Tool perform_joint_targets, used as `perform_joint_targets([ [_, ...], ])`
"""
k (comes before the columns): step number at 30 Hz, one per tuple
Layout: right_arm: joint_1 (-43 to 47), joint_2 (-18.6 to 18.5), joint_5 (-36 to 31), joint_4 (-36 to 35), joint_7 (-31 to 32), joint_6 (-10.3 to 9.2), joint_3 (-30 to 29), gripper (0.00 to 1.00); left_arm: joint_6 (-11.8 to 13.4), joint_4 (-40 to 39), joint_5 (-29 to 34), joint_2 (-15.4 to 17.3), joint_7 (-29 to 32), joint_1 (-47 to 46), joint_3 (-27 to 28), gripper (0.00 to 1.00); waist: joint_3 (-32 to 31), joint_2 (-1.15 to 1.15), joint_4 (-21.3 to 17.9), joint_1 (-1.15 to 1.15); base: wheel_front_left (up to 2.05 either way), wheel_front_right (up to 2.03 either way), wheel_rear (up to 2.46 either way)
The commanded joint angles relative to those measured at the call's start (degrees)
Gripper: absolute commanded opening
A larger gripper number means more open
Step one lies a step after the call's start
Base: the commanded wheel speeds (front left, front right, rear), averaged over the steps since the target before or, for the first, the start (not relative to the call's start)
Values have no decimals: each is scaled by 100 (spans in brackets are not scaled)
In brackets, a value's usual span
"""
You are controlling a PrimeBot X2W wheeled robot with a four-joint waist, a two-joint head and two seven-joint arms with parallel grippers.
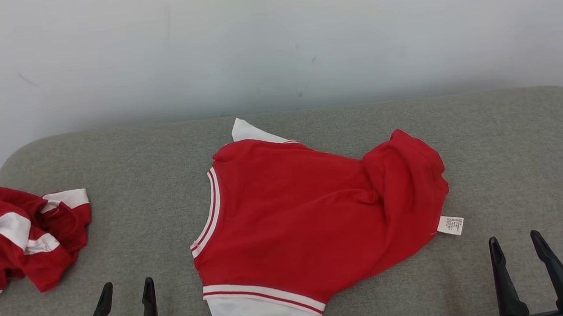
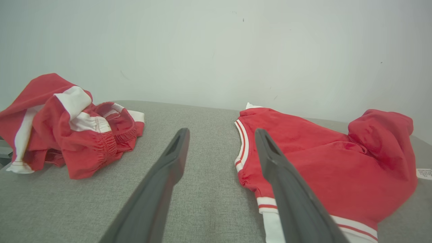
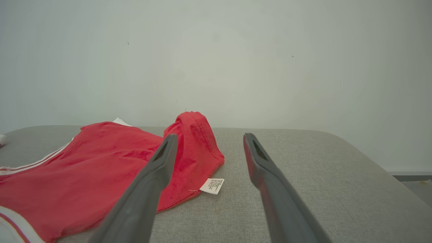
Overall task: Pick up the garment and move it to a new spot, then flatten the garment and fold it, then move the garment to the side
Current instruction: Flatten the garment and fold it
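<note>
**Caught Between Two Spread Claws, Untouched**

Found the grey counter spanning the lower half of the head view. Found the garment, red with white striped trim, sprawled at centre frame, mostly flat but bunched into a rolled hump toward the right, with a white end running off the bottom edge. Noted a crumpled red-and-white heap at far left, well apart. Saw the left claw at lower left and the right claw at lower right, both spread wide, gripping nothing, clear of the cloth. Placed the garment up-frame and inward of each, with its long axis running roughly level from its left edge toward the right hump. Judged both claws about equally near, and put the right one closest to the small white tag. Reckoned that hump the next thing to smooth.
</note>
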Motion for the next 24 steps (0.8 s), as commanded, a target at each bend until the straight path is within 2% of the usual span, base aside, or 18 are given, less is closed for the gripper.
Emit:
perform_joint_targets([
  [1,51,11,-9,35,-4,-14,1,100,33,-43,17,27,-14,61,-6,100,-2,0,5,1,0,0,0],
  [10,-202,-21,22,333,-5,-14,-47,100,77,-89,-1,16,-14,74,-49,100,55,0,11,1,0,0,0],
  [16,-910,-325,-116,891,104,-14,23,100,70,-77,-37,3,-14,-116,-119,100,296,0,58,1,0,0,0],
  [24,-2227,-922,-66,2113,555,-14,286,100,58,-29,-80,-20,-13,-409,-248,100,716,0,279,1,0,0,0],
])
